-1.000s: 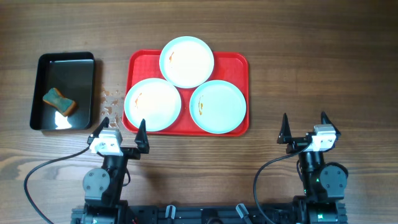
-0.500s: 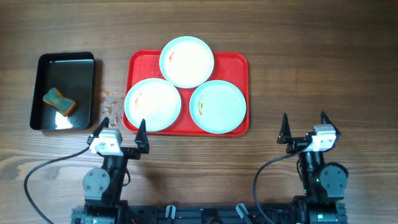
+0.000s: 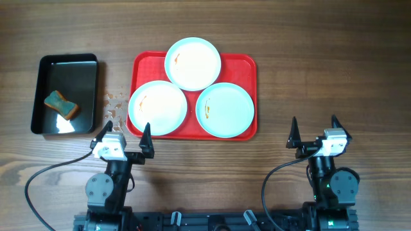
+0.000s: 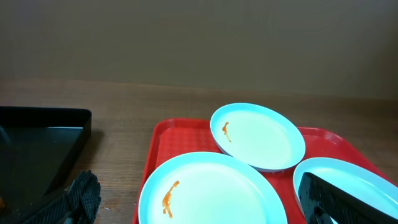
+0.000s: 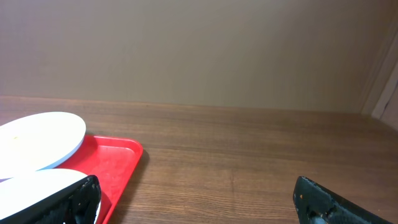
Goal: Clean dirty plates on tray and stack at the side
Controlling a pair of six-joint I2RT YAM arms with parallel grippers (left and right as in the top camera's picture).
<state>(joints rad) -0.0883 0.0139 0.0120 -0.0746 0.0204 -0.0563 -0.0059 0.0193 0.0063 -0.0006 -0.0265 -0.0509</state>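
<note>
Three pale mint-blue plates lie on the red tray (image 3: 141,64): a back one (image 3: 192,63), a front-left one (image 3: 157,108) and a front-right one (image 3: 224,110). Orange smears mark each. My left gripper (image 3: 126,132) stands open just in front of the tray's front-left corner, holding nothing. In the left wrist view the front-left plate (image 4: 211,193) lies between the fingers, with the back plate (image 4: 258,135) beyond. My right gripper (image 3: 314,129) stands open over bare wood to the right of the tray; its wrist view shows the tray's corner (image 5: 118,158) at left.
A black tray (image 3: 66,94) holding a sponge (image 3: 61,104) and some water sits left of the red tray. Small orange-brown spatters (image 3: 114,99) dot the wood between the two trays. Bare wooden table (image 3: 334,70) lies to the right.
</note>
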